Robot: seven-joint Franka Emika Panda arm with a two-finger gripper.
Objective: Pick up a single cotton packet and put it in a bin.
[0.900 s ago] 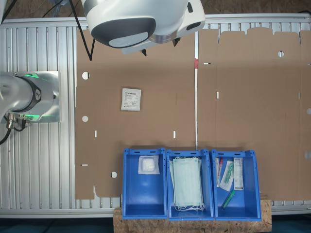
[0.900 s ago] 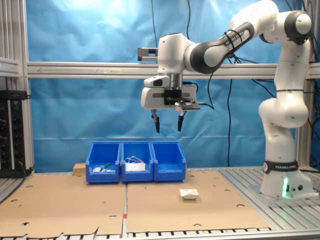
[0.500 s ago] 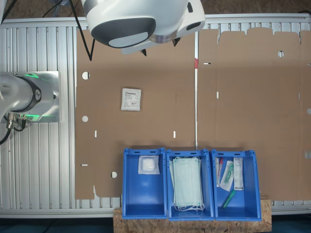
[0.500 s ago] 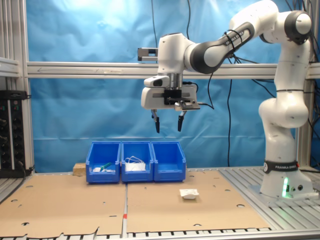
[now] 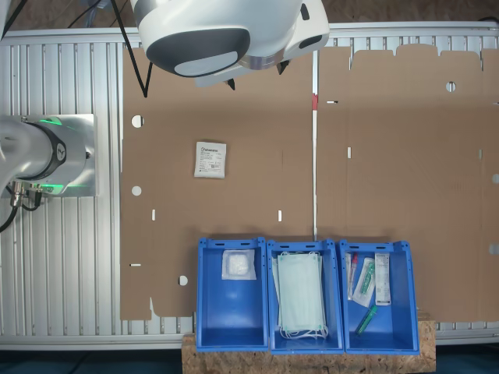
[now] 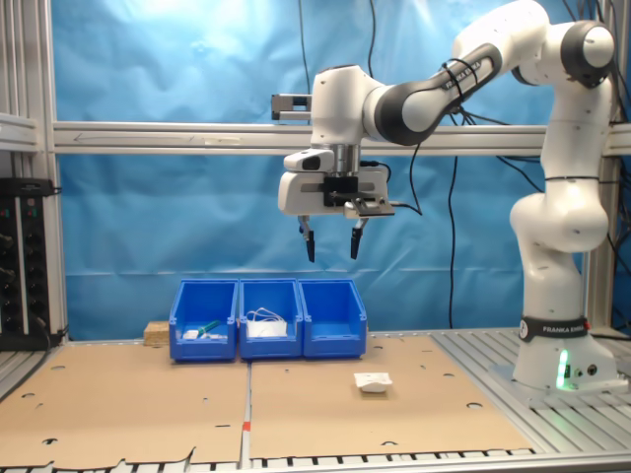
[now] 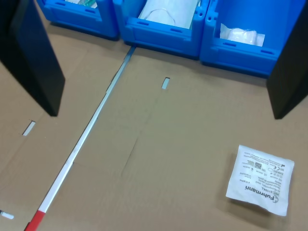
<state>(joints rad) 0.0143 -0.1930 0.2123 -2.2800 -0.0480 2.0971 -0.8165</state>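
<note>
I'm hovering the pincer [image 6: 330, 239] high, jaws apart, for overview; cotton packet [image 7: 261, 179] lying flat below, bin [image 5: 231, 294] beyond it.

Bare brown cardboard [image 5: 257, 148] lies all around the small flat white packet [image 5: 210, 160], so there is room on every side. Three blue plastic bins [image 5: 232, 333] stand close together at the first exterior view's near edge.

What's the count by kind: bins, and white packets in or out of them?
Blue bins: 3, namely the bin holding a puffy white packet, one with face masks, one with syringes and tools.
White packets: 2, namely the puffy one and the cotton packet on the cardboard.
Total: 5.
</note>
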